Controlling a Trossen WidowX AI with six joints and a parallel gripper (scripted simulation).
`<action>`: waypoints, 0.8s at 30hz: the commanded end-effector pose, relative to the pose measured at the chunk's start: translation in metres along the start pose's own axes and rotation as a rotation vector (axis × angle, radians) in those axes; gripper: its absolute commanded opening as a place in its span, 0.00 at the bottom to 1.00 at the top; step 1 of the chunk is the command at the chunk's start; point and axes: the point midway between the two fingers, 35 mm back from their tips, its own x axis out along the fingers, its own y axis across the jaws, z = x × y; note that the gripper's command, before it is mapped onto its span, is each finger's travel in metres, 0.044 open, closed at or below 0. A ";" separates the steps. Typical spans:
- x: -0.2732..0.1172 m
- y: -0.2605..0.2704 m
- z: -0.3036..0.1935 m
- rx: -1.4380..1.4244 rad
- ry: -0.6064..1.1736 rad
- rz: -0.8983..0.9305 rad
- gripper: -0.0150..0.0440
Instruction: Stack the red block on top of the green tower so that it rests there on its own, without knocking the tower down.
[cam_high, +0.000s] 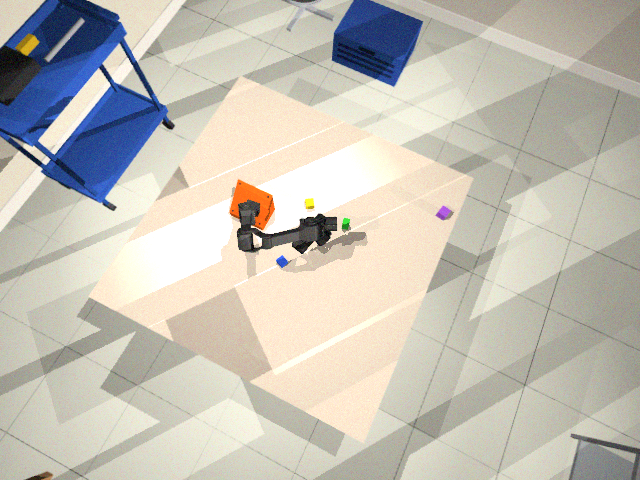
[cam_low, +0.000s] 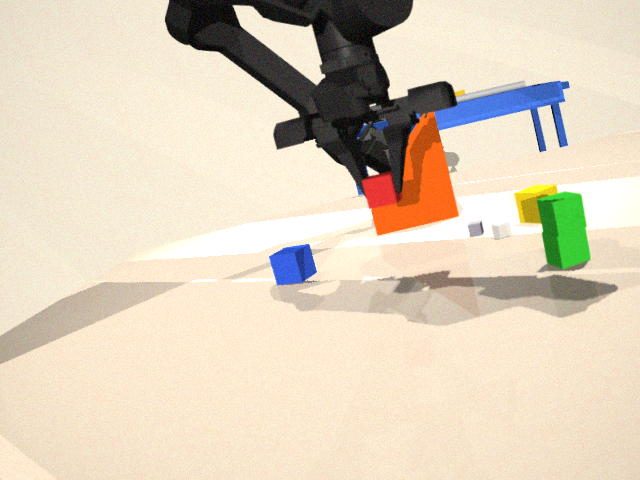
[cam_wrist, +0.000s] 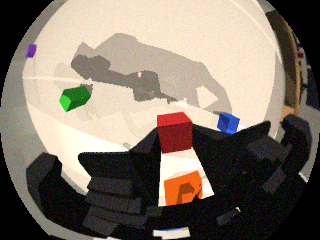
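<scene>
Gripper jaws are clamped on the red block, held clear above the table; your exterior view shows that lift. Your top view hides the block but shows the green tower just beyond the gripper.

In the exterior view, the held block hangs above the worktop, between a loose block at left and the tower at right.

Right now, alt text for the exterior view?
The black gripper holds the red block lifted above the table. The green tower stands upright to the right, with a blue block lower left.
</scene>
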 end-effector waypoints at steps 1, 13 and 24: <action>-0.022 0.000 0.000 0.006 -0.003 0.006 0.25; -0.042 0.001 0.001 0.005 -0.002 0.007 0.25; -0.050 0.034 0.021 0.016 -0.006 0.021 0.25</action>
